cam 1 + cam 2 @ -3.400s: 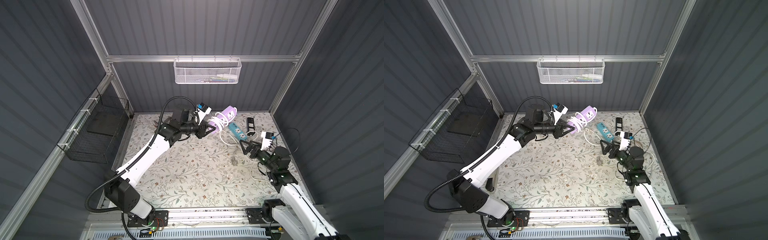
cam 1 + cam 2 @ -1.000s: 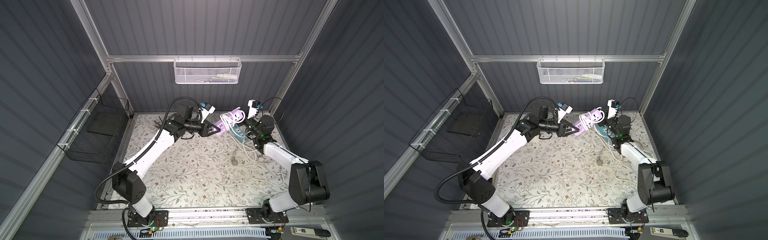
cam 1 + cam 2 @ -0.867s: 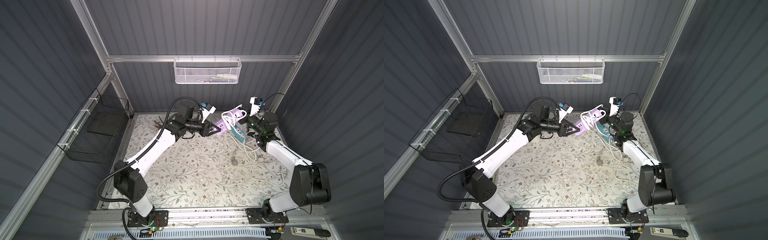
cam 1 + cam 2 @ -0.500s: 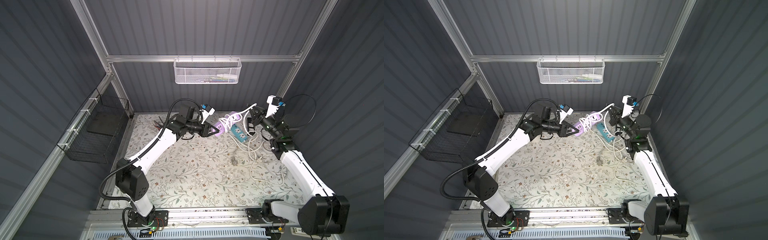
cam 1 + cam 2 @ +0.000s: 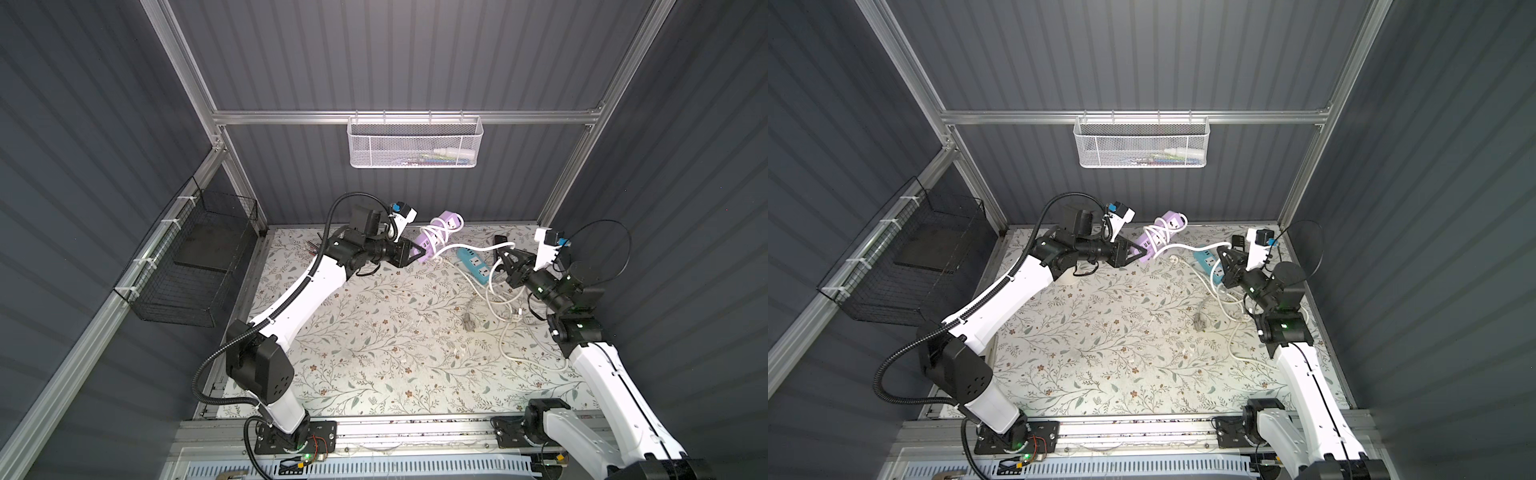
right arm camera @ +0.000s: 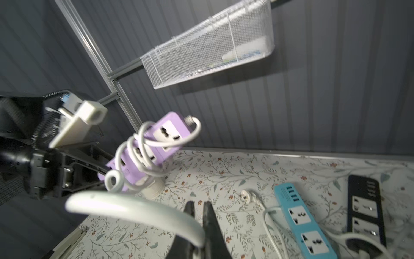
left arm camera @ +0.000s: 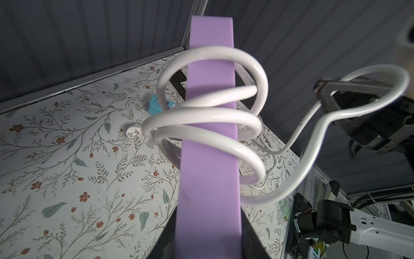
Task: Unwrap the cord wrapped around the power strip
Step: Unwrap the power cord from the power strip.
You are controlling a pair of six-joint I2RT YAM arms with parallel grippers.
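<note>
- The floral mat (image 5: 374, 332) is covering the floor, and loose white cables (image 5: 505, 332) are trailing over its right side.
- The right gripper (image 5: 507, 254) is hovering above the mat on the right with its jaws closed, pinching the white cord (image 5: 465, 248) - the cord is running from there across to the purple power strip (image 5: 442, 230).
- The left gripper (image 5: 419, 252) is clamping 1 end of that strip and holding it in the air, with the free end tilting up toward the back wall.
- The cord is sitting in loose coils around the strip's middle, so it is only partly unwound.
- 2 other strips - a blue strip (image 5: 473, 266) and a black strip (image 5: 500, 240) - are lying flat on the mat, the blue one between the grippers and the black one behind the right gripper.
- A white mesh basket (image 5: 413, 143) is hanging on the back wall.
- A black wire basket (image 5: 195, 266) is hanging on the left wall.
</note>
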